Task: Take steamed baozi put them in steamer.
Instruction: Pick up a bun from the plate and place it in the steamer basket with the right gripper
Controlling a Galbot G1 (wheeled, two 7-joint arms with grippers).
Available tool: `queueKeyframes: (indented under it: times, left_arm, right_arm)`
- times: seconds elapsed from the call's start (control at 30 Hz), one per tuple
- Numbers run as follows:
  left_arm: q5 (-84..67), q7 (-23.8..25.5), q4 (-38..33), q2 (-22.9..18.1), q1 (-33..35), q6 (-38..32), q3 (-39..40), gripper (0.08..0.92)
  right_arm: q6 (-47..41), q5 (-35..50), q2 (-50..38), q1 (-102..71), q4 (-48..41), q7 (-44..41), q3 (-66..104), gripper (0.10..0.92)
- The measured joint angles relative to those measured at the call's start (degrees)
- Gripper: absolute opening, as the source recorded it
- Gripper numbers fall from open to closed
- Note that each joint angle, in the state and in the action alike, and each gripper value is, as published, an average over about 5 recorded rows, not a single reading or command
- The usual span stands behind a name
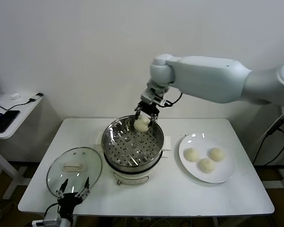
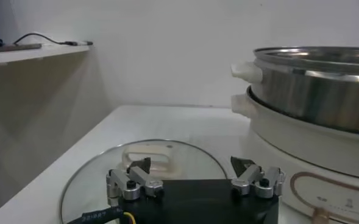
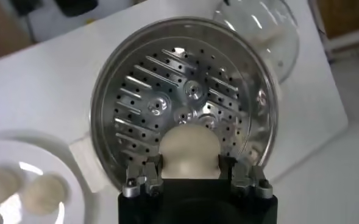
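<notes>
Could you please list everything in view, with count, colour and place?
steamer: one, steel on a cream base, table centre.
held bun: one, cream, in the right end effector above the steamer's far rim.
plate buns: three, cream, on the plate.
plate: one, white, right of the steamer.
lid: one, clear glass with white handle, left of the steamer.
table: one, white.
side table: one, white, far left, with cables.
right end effector: shut on the held bun.
left end effector: open, at the lid's near edge.

Your right arm (image 1: 213, 78) wears smooth pale-grey shells with a rounded joint. Both grippers are black, with silver screw-headed knuckles; a yellow-and-black cable (image 2: 109, 214) trails from the left gripper (image 2: 194, 167).
</notes>
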Motion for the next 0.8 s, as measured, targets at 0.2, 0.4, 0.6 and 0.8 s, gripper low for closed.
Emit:
queueKeyframes:
  times: [0.2,0.4,0.6,0.8]
  left_arm:
    - [0.04,-0.04,-0.39,-0.34,0.34,-0.07,-0.12,0.823]
    - [0.04,-0.07,-0.58,-0.46,0.52,-0.09,-0.13,0.823]
    - [0.03,-0.08,-0.48,-0.54,0.31,-0.08,-0.05,0.823]
    - [-0.01,-0.17,0.02,-0.32,-0.16,-0.07,-0.15,0.823]
  right_arm:
    - [5.87,-5.86,3.77,-4.13,-5.92,0.59,1.19,0.620]
    - [9.74,-11.40,6.24,-8.16,-11.64,1.56,2.73,0.619]
    - [12.33,-16.12,8.27,-11.82,-17.24,2.89,4.82,0.621]
    - [14.09,-19.44,10.23,-14.88,-22.30,4.10,6.61,0.627]
